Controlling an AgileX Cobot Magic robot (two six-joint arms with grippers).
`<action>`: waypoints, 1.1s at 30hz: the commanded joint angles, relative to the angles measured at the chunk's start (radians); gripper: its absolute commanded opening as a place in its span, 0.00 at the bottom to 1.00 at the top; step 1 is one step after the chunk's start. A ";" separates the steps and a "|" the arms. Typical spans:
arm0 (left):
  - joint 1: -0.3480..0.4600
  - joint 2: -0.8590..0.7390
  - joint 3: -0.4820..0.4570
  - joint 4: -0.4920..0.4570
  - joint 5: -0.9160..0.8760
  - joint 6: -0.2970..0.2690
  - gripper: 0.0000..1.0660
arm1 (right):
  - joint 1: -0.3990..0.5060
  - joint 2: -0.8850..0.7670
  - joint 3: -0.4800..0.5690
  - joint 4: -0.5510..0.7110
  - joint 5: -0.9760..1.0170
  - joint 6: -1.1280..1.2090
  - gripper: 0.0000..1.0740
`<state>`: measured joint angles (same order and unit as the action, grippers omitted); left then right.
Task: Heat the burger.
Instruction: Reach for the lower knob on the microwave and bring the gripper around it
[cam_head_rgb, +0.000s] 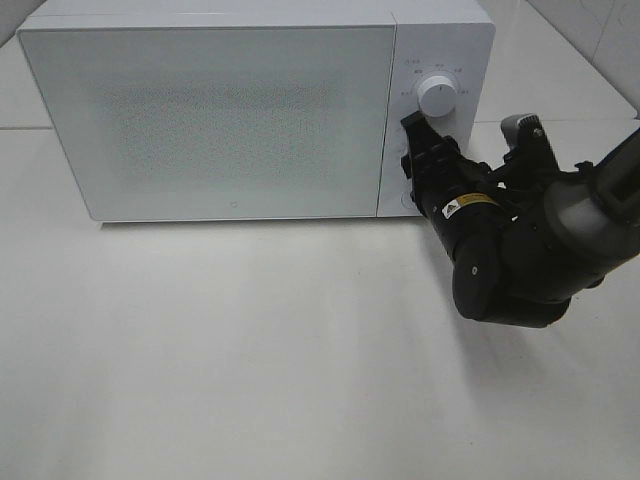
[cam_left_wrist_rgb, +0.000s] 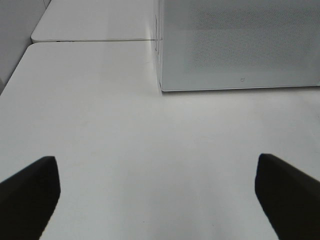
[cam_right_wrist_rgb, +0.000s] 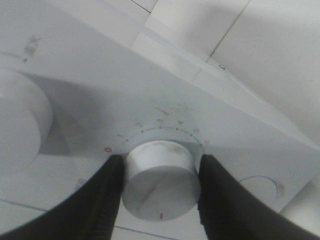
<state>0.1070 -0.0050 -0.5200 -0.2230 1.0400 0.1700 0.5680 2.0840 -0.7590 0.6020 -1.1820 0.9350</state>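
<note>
The left gripper (cam_left_wrist_rgb: 159, 200) hangs over the bare white table (cam_left_wrist_rgb: 125, 125) with its jaws spread wide and nothing between them. Its two dark fingers (cam_left_wrist_rgb: 30, 195) show only in the left wrist view. From it, the white microwave (cam_left_wrist_rgb: 240, 45) stands at about 1 o'clock, with its near corner resting on the tabletop.

In the high view the microwave (cam_head_rgb: 210, 110) fills the table's far side from 10 to 1 o'clock. Its frosted door (cam_head_rgb: 200, 120) is closed flush. The burger shows in no view, and nothing can be made out through the door.

Right of the door is the control panel (cam_head_rgb: 432, 60), with the upper knob (cam_head_rgb: 437, 96) at 1 o'clock standing free. The right gripper (cam_head_rgb: 410, 145) reaches in from 3 o'clock and its tips meet the panel just below that knob. The right wrist view shows its fingers (cam_right_wrist_rgb: 107, 195) pressed on either side of the lower knob (cam_right_wrist_rgb: 161, 182), clamping it. The knob's red tick points away from the printed numeral scale.
</note>
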 joint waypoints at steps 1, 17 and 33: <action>0.003 -0.022 0.005 -0.007 0.000 0.004 0.92 | 0.013 -0.009 -0.046 -0.216 -0.051 0.173 0.00; 0.003 -0.022 0.005 -0.007 0.000 0.004 0.92 | 0.013 -0.009 -0.046 -0.209 -0.169 0.616 0.00; 0.003 -0.022 0.005 -0.007 0.000 0.004 0.92 | 0.013 -0.009 -0.046 -0.183 -0.174 0.646 0.00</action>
<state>0.1070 -0.0050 -0.5200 -0.2230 1.0400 0.1700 0.5680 2.0840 -0.7580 0.6000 -1.1830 1.5840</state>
